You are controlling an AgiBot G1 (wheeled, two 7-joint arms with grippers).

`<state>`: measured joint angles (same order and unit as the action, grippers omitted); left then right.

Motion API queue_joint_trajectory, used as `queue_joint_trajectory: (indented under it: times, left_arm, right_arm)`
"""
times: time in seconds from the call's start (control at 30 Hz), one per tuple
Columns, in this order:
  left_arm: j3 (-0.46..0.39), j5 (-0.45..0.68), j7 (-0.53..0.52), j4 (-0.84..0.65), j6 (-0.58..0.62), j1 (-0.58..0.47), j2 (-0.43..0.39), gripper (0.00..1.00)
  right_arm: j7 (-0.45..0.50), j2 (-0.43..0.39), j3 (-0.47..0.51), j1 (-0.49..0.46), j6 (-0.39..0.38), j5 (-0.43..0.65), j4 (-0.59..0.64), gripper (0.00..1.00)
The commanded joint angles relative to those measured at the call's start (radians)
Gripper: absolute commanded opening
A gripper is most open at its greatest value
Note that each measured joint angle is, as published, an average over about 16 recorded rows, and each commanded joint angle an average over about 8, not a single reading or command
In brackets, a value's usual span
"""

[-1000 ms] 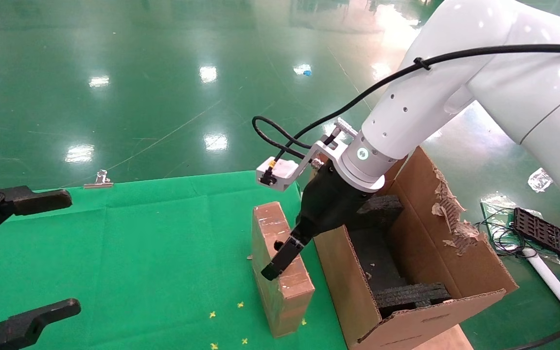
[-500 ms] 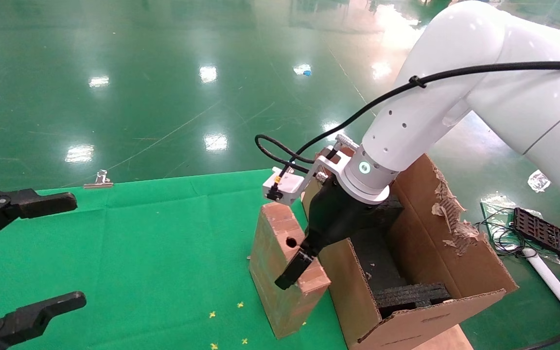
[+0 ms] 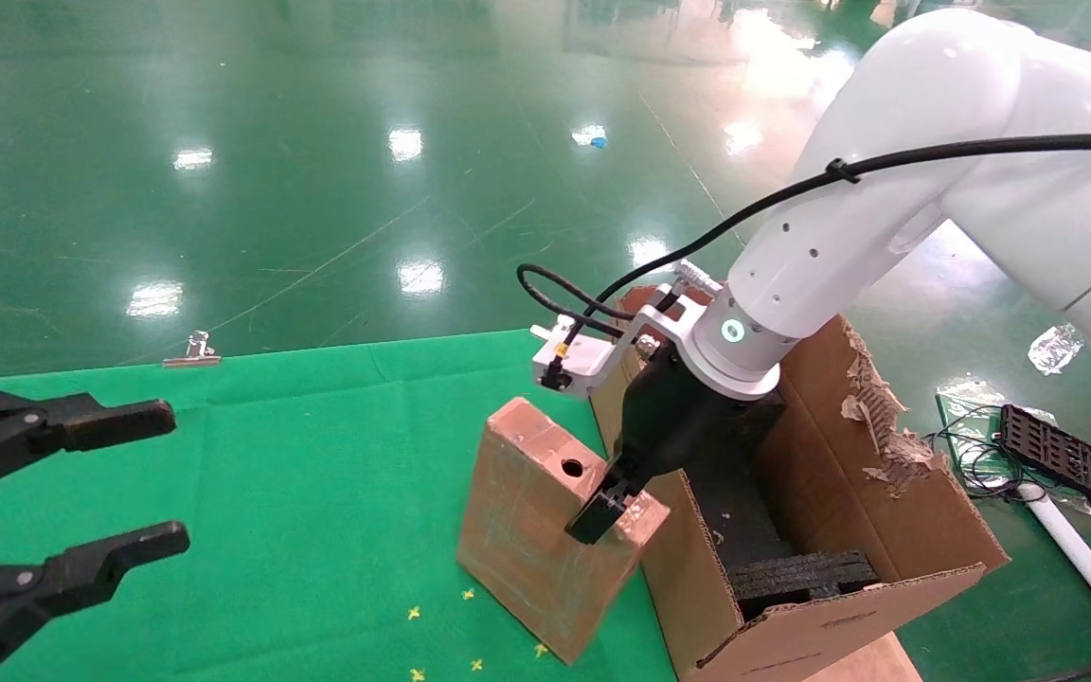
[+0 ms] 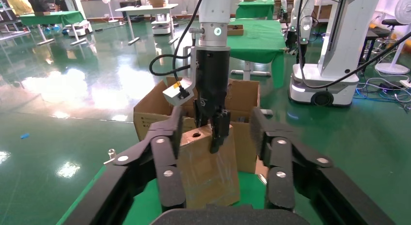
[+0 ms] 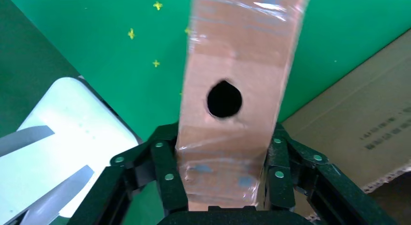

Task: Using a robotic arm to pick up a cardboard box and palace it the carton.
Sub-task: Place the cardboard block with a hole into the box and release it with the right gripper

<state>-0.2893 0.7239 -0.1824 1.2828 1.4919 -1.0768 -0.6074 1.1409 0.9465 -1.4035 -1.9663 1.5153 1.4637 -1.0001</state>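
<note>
The right hand (image 3: pixel 614 493) is clamped on the taped top edge of the cardboard box (image 3: pixel 545 530), which tilts over the green worktop (image 3: pixel 318 474), just beside the carton (image 3: pixel 886 511) to its right. A second ago it stood upright. The left hand (image 3: pixel 53 502) waits, released.

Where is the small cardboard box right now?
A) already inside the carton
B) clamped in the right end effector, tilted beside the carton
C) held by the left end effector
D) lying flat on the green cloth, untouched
B: the right end effector pinches the cardboard box by its taped face, tilted, outside the carton.
</note>
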Motion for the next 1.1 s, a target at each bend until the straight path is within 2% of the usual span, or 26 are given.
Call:
queue_joint_trajectory:
  times: [0.03, 0.2, 0.33, 0.63, 0.77, 0.93, 0.97, 1.0, 1.1]
  left_arm:
    - [0.000, 0.000, 0.000, 0.000, 0.000, 0.000, 0.000, 0.00]
    - [0.000, 0.000, 0.000, 0.000, 0.000, 0.000, 0.000, 0.00]
    - [-0.001, 0.000, 0.000, 0.000, 0.000, 0.000, 0.000, 0.00]
    - [-0.001, -0.001, 0.001, 0.000, -0.001, 0.000, 0.001, 0.00]
    - [-0.002, -0.001, 0.001, 0.000, -0.001, 0.000, 0.001, 0.00]
    - [-0.002, -0.001, 0.001, 0.000, -0.001, 0.000, 0.001, 0.00]
    - [-0.002, -0.001, 0.001, 0.000, -0.001, 0.000, 0.001, 0.02]
    - [-0.002, -0.001, 0.001, 0.000, -0.001, 0.000, 0.001, 0.11]
    - [-0.002, -0.001, 0.001, 0.000, -0.001, 0.000, 0.001, 0.49]
  right_arm:
    - [-0.003, -0.007, 0.001, -0.001, -0.004, 0.001, -0.005, 0.00]
    - [-0.037, -0.049, 0.029, -0.045, -0.017, -0.007, 0.005, 0.00]
    - [-0.077, -0.101, 0.065, -0.121, -0.023, -0.008, 0.033, 0.00]
    - [-0.095, -0.227, 0.113, -0.295, -0.027, 0.049, 0.176, 0.00]
    - [-0.092, -0.261, 0.106, -0.318, -0.022, 0.085, 0.235, 0.00]
    - [-0.072, -0.281, 0.083, -0.301, -0.014, 0.120, 0.321, 0.00]
    - [-0.064, -0.284, 0.077, -0.294, -0.013, 0.127, 0.341, 0.00]
    - [-0.056, -0.285, 0.071, -0.287, -0.013, 0.134, 0.362, 0.00]
    - [-0.025, -0.289, 0.053, -0.263, -0.016, 0.157, 0.425, 0.00]
